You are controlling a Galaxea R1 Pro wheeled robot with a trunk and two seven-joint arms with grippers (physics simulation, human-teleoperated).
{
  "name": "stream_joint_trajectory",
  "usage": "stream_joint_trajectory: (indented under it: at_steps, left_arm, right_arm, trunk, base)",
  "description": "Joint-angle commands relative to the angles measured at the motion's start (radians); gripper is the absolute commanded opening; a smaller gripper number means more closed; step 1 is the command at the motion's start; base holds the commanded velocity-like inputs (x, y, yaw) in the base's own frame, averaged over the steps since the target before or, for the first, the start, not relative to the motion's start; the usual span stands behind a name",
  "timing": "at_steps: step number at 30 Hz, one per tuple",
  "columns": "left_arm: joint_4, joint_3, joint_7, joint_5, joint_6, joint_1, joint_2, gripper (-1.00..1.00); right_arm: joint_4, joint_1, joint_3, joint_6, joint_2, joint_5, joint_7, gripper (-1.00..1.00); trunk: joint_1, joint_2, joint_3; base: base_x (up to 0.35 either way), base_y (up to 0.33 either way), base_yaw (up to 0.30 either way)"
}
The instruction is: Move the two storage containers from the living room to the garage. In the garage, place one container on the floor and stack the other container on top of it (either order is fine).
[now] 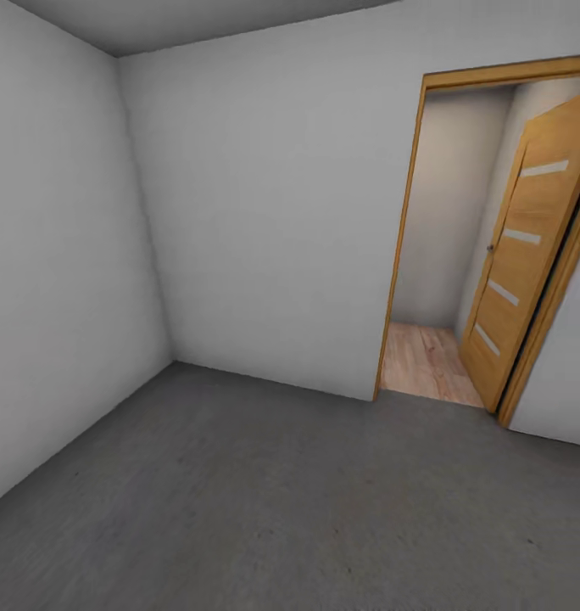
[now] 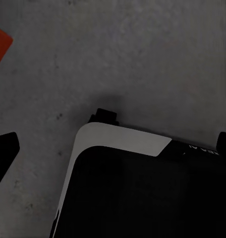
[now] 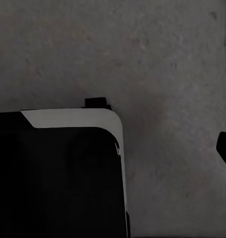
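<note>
Facing garage floor (image 1: pixel 239 509), doorway (image 1: pixel 447 246) upper right; possibly glimpsing one container (image 2: pixel 0 44); stacking seemingly pending; jaw states unreadable.

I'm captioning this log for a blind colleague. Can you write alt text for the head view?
A bare room with plain light grey walls and a dark grey concrete floor. At the right, an open wooden door in a wood-framed doorway shows a light wood-plank floor beyond.

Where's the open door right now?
In the head view the open wooden door stands at the right, swung into the doorway in the grey wall, with wood-plank flooring beyond it and the dark concrete floor in front.
</note>
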State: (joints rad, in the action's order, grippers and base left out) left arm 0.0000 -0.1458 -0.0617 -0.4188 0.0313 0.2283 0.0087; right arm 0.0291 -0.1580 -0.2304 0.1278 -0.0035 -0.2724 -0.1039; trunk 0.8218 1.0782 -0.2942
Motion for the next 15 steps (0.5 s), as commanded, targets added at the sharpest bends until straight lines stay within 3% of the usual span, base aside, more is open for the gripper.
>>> stream_joint_trajectory:
  at_steps: [1, 15]
  left_arm:
    - [0.000, -0.008, -0.002, -0.008, 0.002, 0.000, 0.000, 1.00]
    - [0.000, -0.009, -0.003, -0.008, 0.003, 0.000, 0.000, 1.00]
  right_arm:
    - [0.003, -0.001, -0.008, 0.005, 0.000, -0.009, 0.000, 1.00]
    - [0.003, -0.001, -0.009, 0.005, 0.002, -0.010, 0.000, 1.00]
  trunk:
    - [0.000, 0.001, -0.001]
    - [0.000, 0.001, 0.008]
  base:
    - [0.000, 0.000, -0.296]
    - [0.000, 0.000, -0.296]
